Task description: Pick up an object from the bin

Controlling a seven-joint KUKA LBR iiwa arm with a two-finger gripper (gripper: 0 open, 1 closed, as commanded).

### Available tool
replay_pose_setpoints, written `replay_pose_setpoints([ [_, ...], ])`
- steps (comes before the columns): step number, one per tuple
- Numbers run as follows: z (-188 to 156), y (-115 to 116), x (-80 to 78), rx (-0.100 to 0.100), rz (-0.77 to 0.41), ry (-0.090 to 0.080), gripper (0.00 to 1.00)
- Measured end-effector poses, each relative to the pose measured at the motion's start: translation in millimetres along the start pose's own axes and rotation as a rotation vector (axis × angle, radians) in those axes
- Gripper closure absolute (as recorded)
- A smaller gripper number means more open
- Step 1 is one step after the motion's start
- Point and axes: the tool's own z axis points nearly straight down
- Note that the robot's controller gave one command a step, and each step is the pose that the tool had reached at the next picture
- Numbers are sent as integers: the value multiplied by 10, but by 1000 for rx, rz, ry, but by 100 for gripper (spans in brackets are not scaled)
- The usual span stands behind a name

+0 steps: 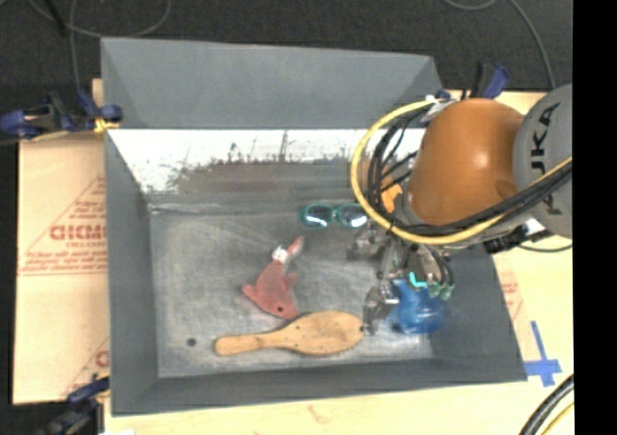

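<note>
Blue and translucent, a small lumpy thing [418,315] lies on the floor of the grey bin [289,95], in the near right corner, close to the right wall. The tool [390,296] hangs just over its left side, low in the bin, below the arm's orange cover [463,161] and its loops of cable. Whether the tool is apart, together or clamped on anything cannot be told, as the wrist hides it from above. The blue thing is partly covered, so its shape reads as a rounded blob with no clear long axis or heading.

Just left of the tool lies a wooden paddle [294,335]. Its long axis runs nearly along the near wall, with the oval head toward the tool and the thin handle pointing left. A red soft toy [272,290] lies above the paddle, near the middle of the floor, tilted with its pale tip up and to the right. Teal goggles [331,217] lie toward the back wall, beside the arm.
</note>
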Motion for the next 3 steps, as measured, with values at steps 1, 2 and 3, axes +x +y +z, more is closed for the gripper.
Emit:
replay_pose_setpoints([
  [1,-37,0,-16,0,0,-8,0],
  [2,441,-66,8,1,-57,-15,0],
  [3,872,245,175,0,-53,-8,0],
])
